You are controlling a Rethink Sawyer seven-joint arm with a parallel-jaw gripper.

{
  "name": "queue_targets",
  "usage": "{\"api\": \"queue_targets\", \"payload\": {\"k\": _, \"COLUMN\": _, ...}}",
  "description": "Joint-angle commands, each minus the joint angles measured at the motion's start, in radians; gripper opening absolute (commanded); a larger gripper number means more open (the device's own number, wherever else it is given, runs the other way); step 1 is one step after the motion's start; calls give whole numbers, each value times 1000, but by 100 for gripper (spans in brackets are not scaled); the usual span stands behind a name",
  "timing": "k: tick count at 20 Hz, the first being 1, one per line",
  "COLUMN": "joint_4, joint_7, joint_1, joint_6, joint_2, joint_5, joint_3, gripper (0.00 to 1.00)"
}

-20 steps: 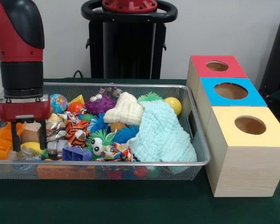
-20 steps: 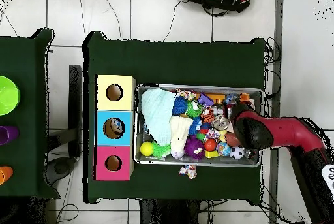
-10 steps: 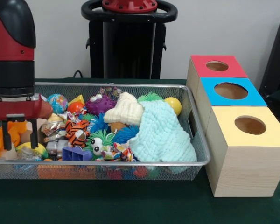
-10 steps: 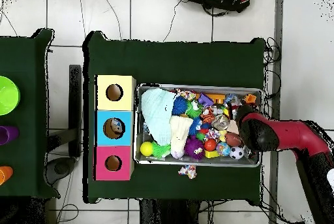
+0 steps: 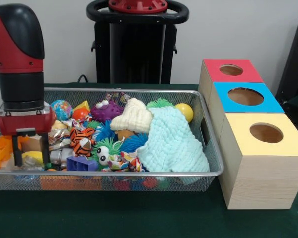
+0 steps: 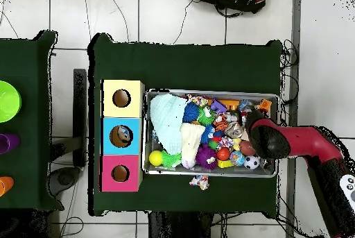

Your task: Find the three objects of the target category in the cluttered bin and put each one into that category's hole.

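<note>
The gripper (image 5: 30, 154) is down in the left end of the wire bin (image 5: 208, 148), jaws spread, fingers in front of a tan block (image 5: 32, 144) among the toys. Away at the right sit the three boxes with holes (image 5: 246, 96).

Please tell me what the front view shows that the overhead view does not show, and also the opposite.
Only the front view shows the end effector low in the bin's end, its two fingers apart in front of a tan object, and the mesh bin's near wall.

Only the overhead view shows something inside the blue box's hole, and green, purple and orange items on a side table.

Both show the three boxes, the light blue knitted cloth, the cream one and the yellow ball.
</note>
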Motion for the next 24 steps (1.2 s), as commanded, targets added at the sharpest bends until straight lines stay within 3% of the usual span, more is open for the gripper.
{"api": "queue_targets", "payload": {"k": 1, "joint_4": -39, "joint_7": -187, "joint_1": 71, "joint_6": -20, "joint_2": 84, "joint_5": -110, "joint_3": -39, "gripper": 100}}
{"api": "queue_targets", "payload": {"k": 7, "joint_4": -40, "joint_7": -126, "joint_1": 123, "joint_6": -50, "joint_2": 77, "joint_5": -141, "joint_3": -72, "gripper": 100}}
{"api": "queue_targets", "payload": {"k": 12, "joint_4": -81, "joint_7": -195, "joint_1": 96, "joint_6": -47, "joint_2": 133, "joint_5": -153, "joint_3": -68, "gripper": 100}}
{"api": "queue_targets", "payload": {"k": 24, "joint_4": -84, "joint_7": -266, "joint_1": 58, "joint_6": 6, "joint_2": 142, "joint_5": -109, "joint_3": -41, "gripper": 100}}
